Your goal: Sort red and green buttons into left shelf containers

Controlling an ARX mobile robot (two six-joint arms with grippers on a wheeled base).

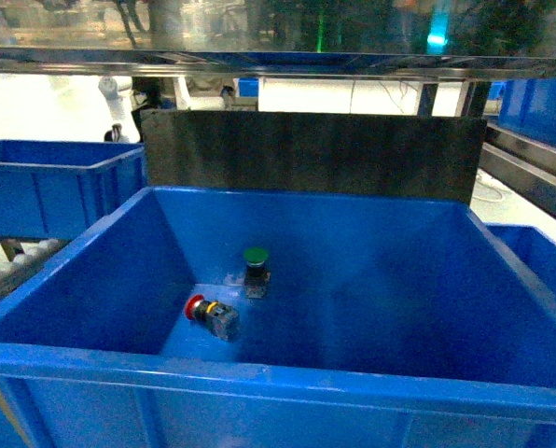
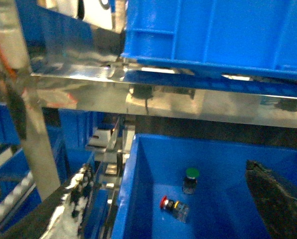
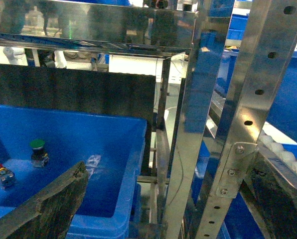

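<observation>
Two buttons lie on the floor of a big blue bin (image 1: 371, 369) in front of me. The green button (image 1: 255, 269) stands upright; the red button (image 1: 210, 315) lies on its side just in front and left of it. The left wrist view looks nearly level at the green button (image 2: 191, 179) and red button (image 2: 174, 208) from in front of the bin's left part, with my left gripper (image 2: 167, 172) open and empty. My right gripper (image 3: 167, 169) is open beside the bin's right wall, the green button (image 3: 38, 152) far left. A left shelf container (image 1: 54, 182) sits at left. Neither gripper shows in the head view.
A metal shelf beam (image 1: 278, 61) runs overhead, with another blue bin (image 2: 213, 30) on it. A dark panel (image 1: 306, 154) stands behind the big bin. Perforated steel uprights (image 3: 248, 114) and a roller track (image 3: 283, 154) are close to my right gripper. More blue bins (image 1: 539, 107) at right.
</observation>
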